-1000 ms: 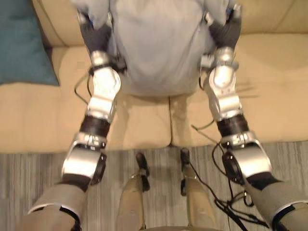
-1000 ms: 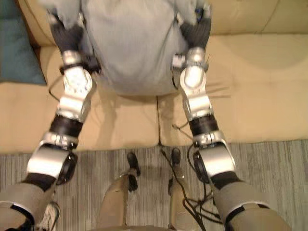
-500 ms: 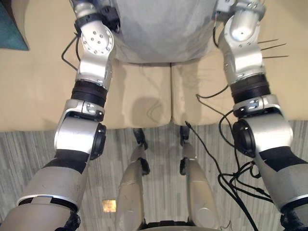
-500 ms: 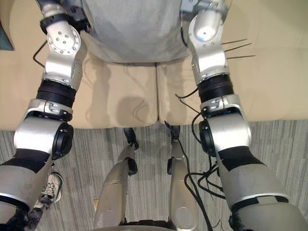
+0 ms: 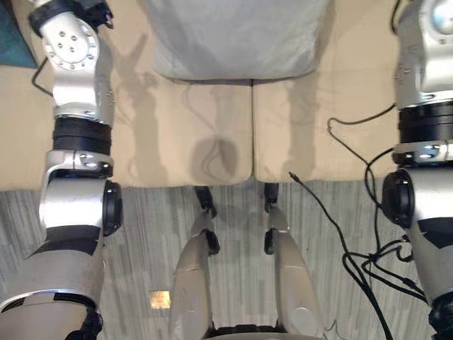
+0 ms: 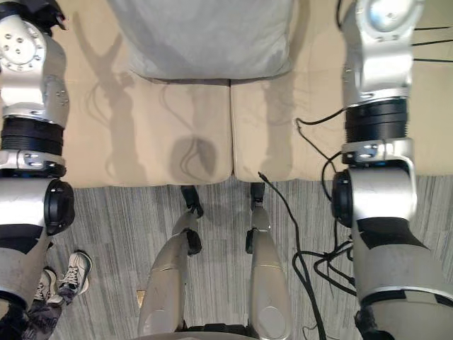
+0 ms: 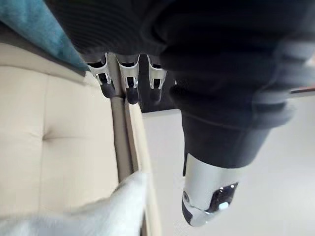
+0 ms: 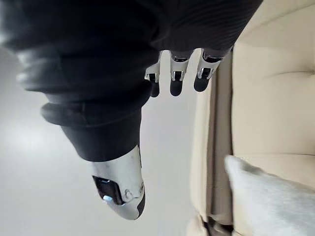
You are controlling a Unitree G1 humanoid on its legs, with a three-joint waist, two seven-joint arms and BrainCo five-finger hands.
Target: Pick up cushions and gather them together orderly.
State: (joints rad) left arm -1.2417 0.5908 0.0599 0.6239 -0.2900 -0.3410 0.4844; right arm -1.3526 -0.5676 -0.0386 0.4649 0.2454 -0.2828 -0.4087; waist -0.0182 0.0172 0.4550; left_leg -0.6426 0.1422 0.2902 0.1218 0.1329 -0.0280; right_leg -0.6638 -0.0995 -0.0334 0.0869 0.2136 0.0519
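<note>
**Grey cushion on sofa, hands empty**

The grey cushion [image 5: 237, 35] lies flat on the beige sofa [image 5: 177, 134] seat, a teal cushion [image 5: 10, 35] well apart to my left. My left hand [image 7: 129, 81] and right hand [image 8: 176, 73] hang empty, fingers straight. Soft and light, I judge: grip both side edges.

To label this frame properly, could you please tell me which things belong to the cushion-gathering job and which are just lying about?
Job in hand:
- grey cushion
- teal cushion
- sofa, where both lie

Lying about:
- a person's shoes
- small yellow tag
</note>
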